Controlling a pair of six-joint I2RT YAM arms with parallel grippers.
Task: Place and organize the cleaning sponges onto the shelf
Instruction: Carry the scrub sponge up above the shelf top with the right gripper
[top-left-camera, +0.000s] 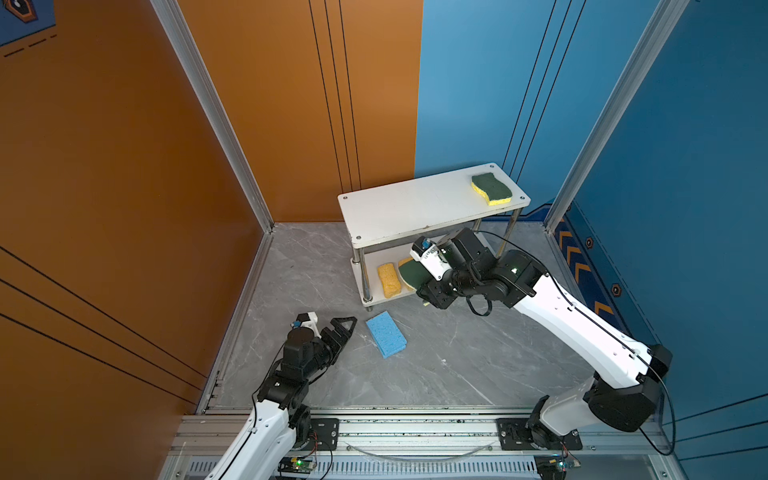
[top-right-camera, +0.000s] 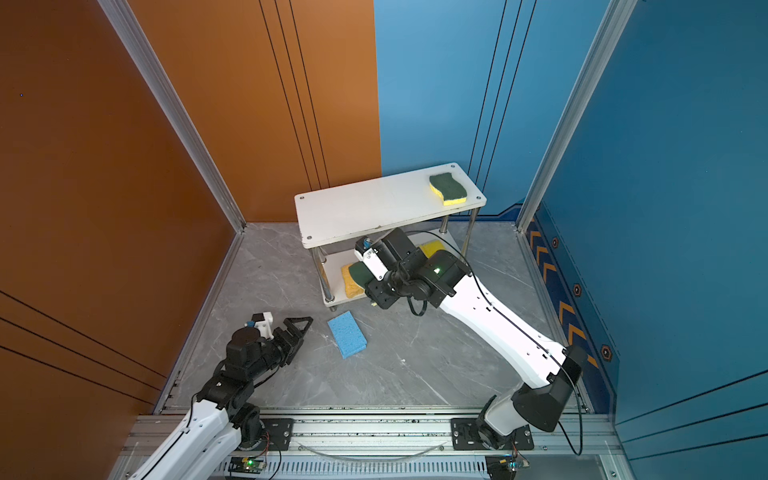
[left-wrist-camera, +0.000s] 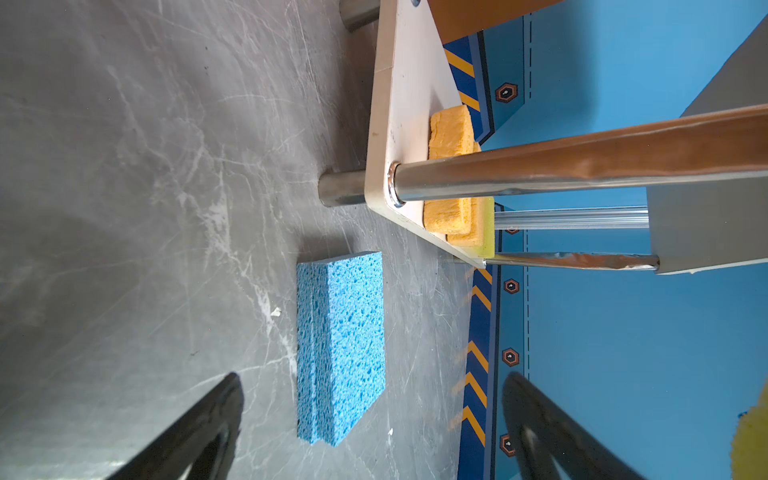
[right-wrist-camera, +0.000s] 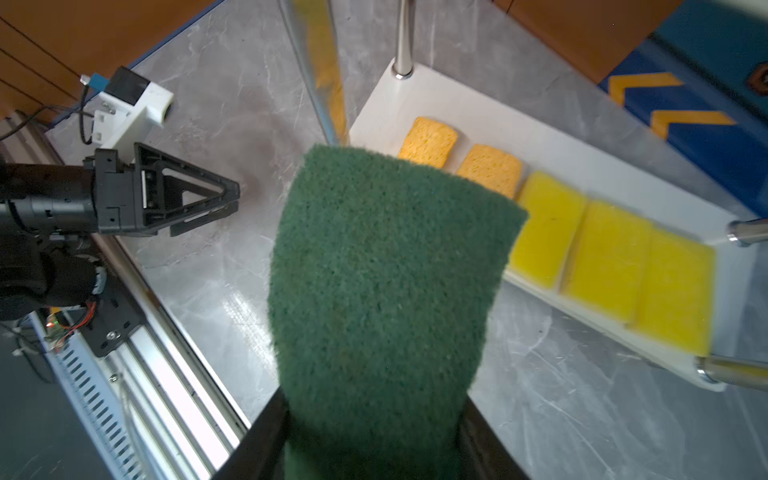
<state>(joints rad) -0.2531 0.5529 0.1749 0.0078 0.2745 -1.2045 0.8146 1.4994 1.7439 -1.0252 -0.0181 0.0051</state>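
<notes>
Your right gripper (right-wrist-camera: 374, 440) is clamped on a green-topped sponge (right-wrist-camera: 386, 270), holding it in the air in front of the shelf, toward its left end. On the shelf's lower board two orange sponges (right-wrist-camera: 428, 142) lie at the left, with three yellow sponges (right-wrist-camera: 606, 257) in a row to their right. A second green-topped sponge (top-left-camera: 491, 189) sits at the top board's right end. Two stacked light blue sponges lie on the grey floor (top-left-camera: 457, 365) near the shelf's near-left leg. Your left gripper (top-left-camera: 338, 330) hovers just left of them, jaws apart, empty.

Porous blue sponge (left-wrist-camera: 340, 345), glossy chrome post (left-wrist-camera: 582, 162), fuzzy green scouring pad (right-wrist-camera: 382, 270)
</notes>
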